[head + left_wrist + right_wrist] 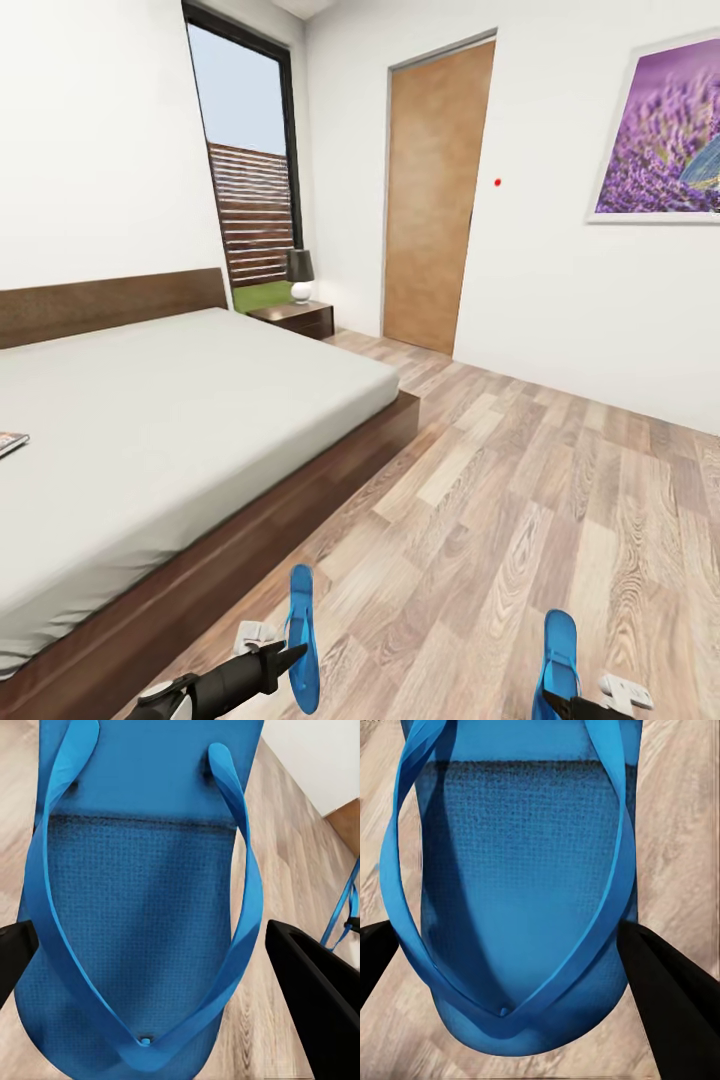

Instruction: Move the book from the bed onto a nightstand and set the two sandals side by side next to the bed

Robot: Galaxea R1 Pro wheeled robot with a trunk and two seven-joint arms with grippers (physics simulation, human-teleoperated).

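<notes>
Low in the head view, my left gripper [283,662] is shut on one bright blue sandal [302,630], held edge-up above the floor near the bed's foot corner. In the left wrist view that sandal [142,907] sits between the black fingers [315,997]. My right gripper [568,706] is shut on the other sandal [560,650], whose sole [525,892] fills the gap between that hand's fingers [675,997]. The book [9,441] lies on the bed [170,420] at the far left edge. A dark nightstand [297,318] stands beside the headboard.
A lamp [300,272] stands on the nightstand, below a tall window [250,170]. A tan door [435,195] is shut in the far wall, and a purple picture [665,135] hangs to its right. Wood-plank floor [520,500] stretches to the right of the bed.
</notes>
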